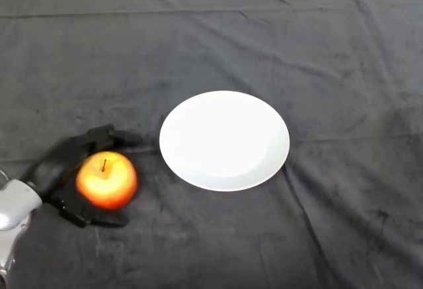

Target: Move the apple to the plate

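Note:
A red and yellow apple (106,180) with its stem up sits on the dark cloth at the lower left, a short way left of the plate. My black left hand (56,168) wraps it from the left: the fingers (99,137) curl over its far side and the thumb (96,219) hooks round its near side. The white round plate (225,140) lies near the middle of the table with nothing on it. A narrow strip of cloth separates the apple from the plate's left rim.
The dark cloth (310,51) covers the whole table, with a few creases at the back and right. My silver-grey forearm (14,211) enters from the lower left corner.

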